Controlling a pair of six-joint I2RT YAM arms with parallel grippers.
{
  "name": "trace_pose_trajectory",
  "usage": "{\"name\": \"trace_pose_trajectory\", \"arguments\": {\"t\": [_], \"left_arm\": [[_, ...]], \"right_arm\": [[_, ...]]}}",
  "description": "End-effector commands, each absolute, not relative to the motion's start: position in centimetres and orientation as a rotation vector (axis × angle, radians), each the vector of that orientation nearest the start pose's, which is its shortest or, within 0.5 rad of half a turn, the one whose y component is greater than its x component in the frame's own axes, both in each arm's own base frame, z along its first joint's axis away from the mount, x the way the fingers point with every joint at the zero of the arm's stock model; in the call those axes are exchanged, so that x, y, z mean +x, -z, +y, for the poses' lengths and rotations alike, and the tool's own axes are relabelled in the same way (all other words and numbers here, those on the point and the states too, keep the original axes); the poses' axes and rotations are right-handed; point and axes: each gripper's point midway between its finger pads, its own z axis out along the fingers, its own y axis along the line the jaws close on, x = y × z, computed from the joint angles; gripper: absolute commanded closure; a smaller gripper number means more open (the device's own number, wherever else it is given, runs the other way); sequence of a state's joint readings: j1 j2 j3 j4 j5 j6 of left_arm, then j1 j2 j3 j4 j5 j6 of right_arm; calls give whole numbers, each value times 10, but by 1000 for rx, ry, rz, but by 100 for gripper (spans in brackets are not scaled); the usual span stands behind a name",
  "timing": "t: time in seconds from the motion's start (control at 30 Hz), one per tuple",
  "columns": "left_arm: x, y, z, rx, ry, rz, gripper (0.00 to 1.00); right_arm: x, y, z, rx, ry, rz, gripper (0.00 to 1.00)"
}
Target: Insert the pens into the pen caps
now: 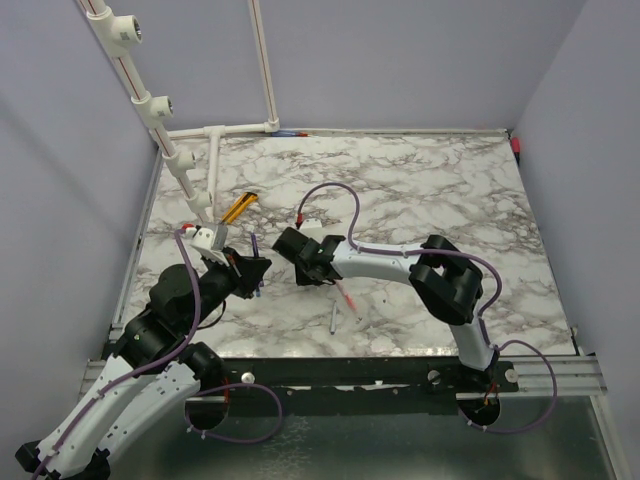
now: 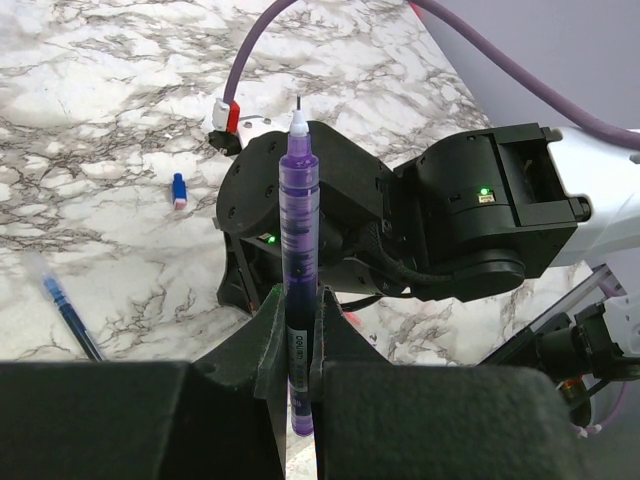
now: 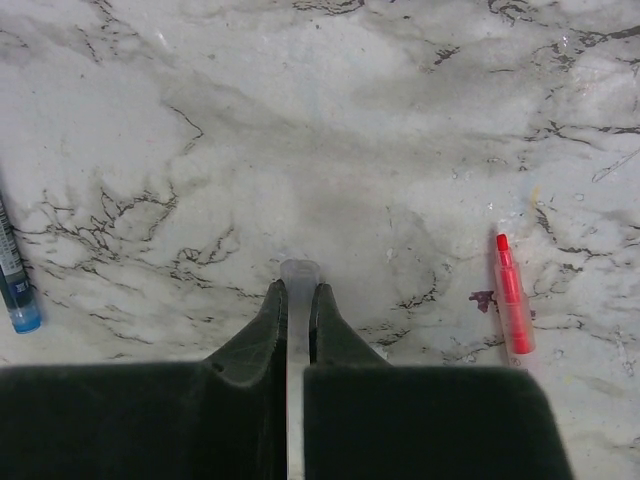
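I can read no text for certain. At lower centre of the left wrist view, a small white label (image 2: 297,345) on the translucent purple stick pen (image 2: 298,220), pinched in my left gripper (image 2: 297,300), carries dark print too blurred to read.

Top camera: high behind the bases, looks down on whole marble table (image 1: 420,180). Left wrist: close, past left gripper (image 2: 298,305) toward right arm (image 2: 480,220). Right wrist: close, past right gripper (image 3: 299,295), down at same marble.
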State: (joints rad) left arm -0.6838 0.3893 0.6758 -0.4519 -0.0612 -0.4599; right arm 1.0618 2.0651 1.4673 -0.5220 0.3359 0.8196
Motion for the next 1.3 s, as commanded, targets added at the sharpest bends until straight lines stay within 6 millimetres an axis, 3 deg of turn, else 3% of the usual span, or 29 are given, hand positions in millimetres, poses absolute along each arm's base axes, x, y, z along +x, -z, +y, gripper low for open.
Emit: {"name": "trace_pose_trajectory", "arguments": {"t": [0.0,0.47,0.83,1.27], "left_arm": [[180,-258,-153,140,762,1806,100],[180,-252,-160,162,778,1838,100],[179,-249,-171,203,817,1855,100],[158,-261,-216,320,1153,1735,100]], "right_arm": [[242,-6,375,-249,-166,2636,99],[242,-79,378,-286,-357,2508,100],[231,-141,346,-264,-447,2386,99],[213,-230,320,-286,-728,2087,99]]}}
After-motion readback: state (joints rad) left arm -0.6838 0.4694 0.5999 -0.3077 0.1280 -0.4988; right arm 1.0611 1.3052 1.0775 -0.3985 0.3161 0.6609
